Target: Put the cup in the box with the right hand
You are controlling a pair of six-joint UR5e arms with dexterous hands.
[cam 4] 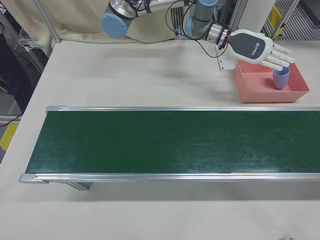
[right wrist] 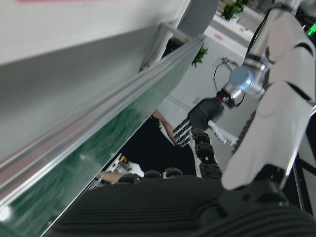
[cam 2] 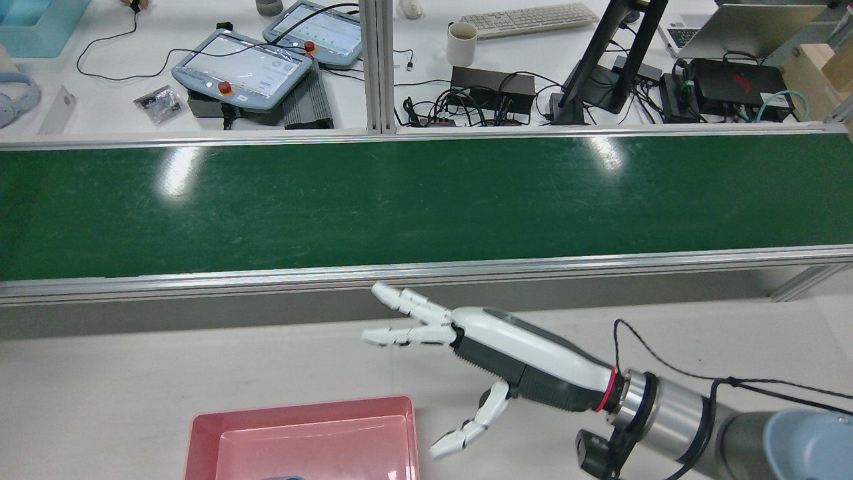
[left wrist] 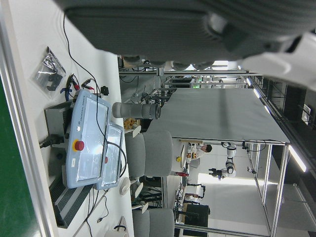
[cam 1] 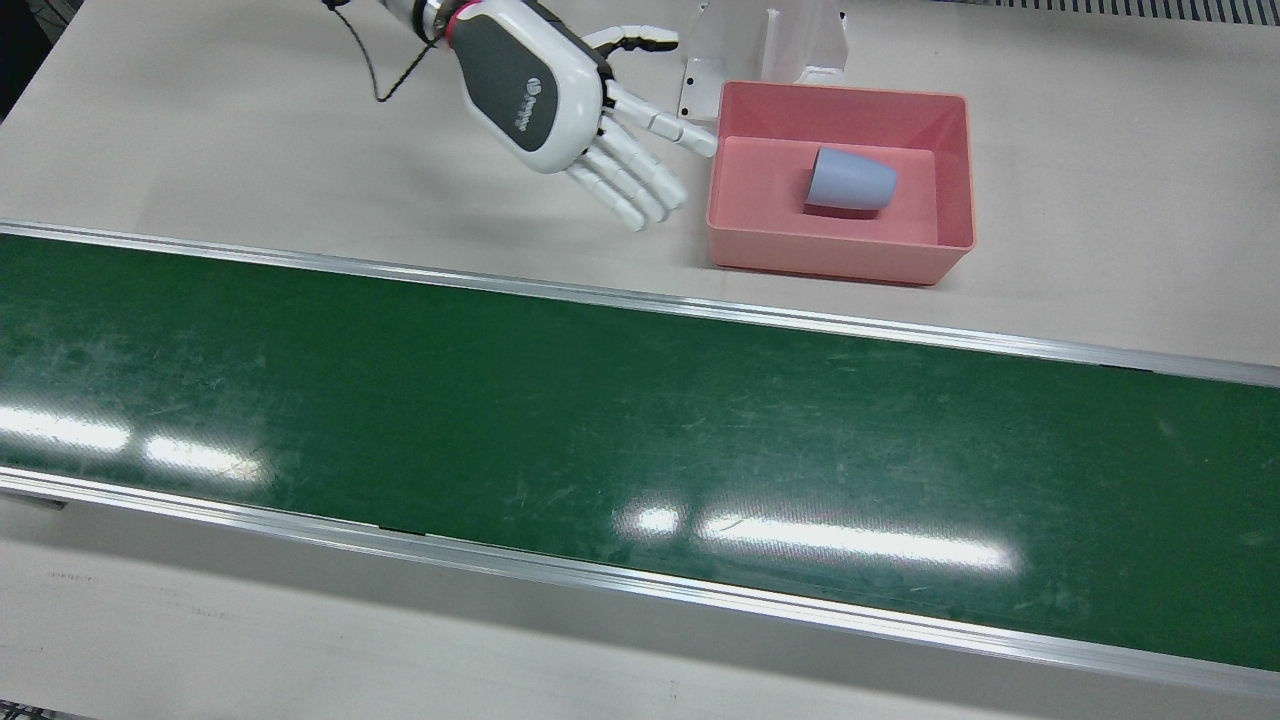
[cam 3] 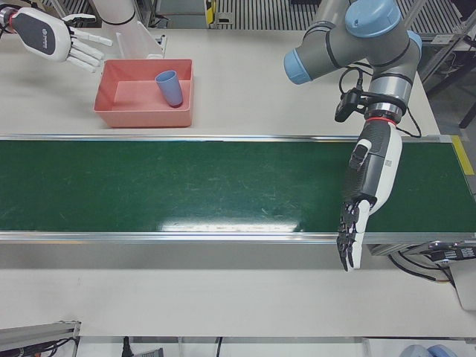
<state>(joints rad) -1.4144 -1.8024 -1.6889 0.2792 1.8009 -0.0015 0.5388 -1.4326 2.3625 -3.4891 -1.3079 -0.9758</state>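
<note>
In the upper right of the front view we find the cup (cam 1: 850, 181) lying on its side on the floor of the pink box (cam 1: 735, 250), clear of the walls, its wider mouth turned toward the frame's left. It rests where a tumbler settles once let go, so we judge the placing itself as good as done. Just left of the box, at upper centre, our right hand (cam 1: 560, 100) hovers above the bare table (cam 1: 250, 150), palm down, fingers spread and holding nothing; one fingertip reaches to the box's near rim, though we cannot tell whether it touches. The rear view agrees: low in the frame the hand is flat and released beside the box corner, with the cup barely showing at the bottom edge. That open, slanted pose reads to us as a hand that has no further hold to make here. Over at the right of the left-front view, our left hand (cam 3: 364, 197) hangs fingers-down past the near edge of the green conveyor belt (cam 3: 186, 186), well apart from the box, relaxed and empty, parked out of the way since the job names the right hand alone. The belt carries nothing.
</note>
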